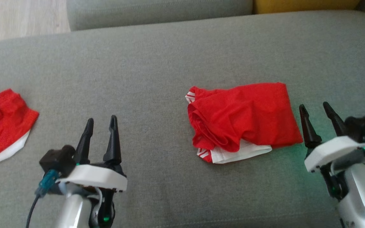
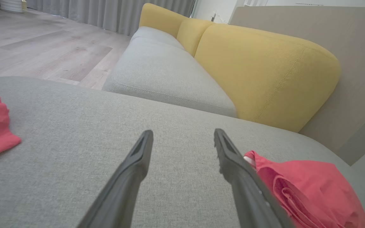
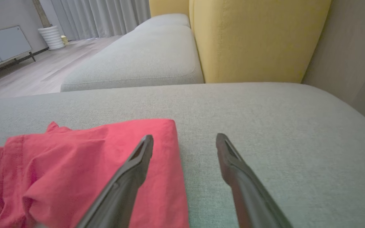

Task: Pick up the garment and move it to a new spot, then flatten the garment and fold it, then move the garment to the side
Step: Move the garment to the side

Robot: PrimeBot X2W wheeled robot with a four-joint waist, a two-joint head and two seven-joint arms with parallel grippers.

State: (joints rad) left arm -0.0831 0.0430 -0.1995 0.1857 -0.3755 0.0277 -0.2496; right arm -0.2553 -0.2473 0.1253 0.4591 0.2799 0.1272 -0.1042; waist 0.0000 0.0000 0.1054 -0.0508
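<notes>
Red garment (image 1: 246, 117) is lying on the grey sofa cushion (image 1: 154, 57), right of centre, roughly folded, w/ white trim (image 1: 236, 153) poking out along the near edge and loose folds bunching at its left end. Right gripper (image 1: 313, 104) is hovering just beside its right edge, jaws standing apart, holding nothing. Left gripper (image 1: 101, 118) is sitting well apart to the left, jaws also apart and empty. Fabric is looking thin, light and soft, prob. sagging and coming unfolded if pinched by one layer (judging by the creases). Best hold: pinching through all layers at the clean right fold, or taking both ends at once. Garment isn't sitting in any bin or basket; it's resting straight on the cushion. A second red garment (image 1: 2, 123) is lying at the far left.
</notes>
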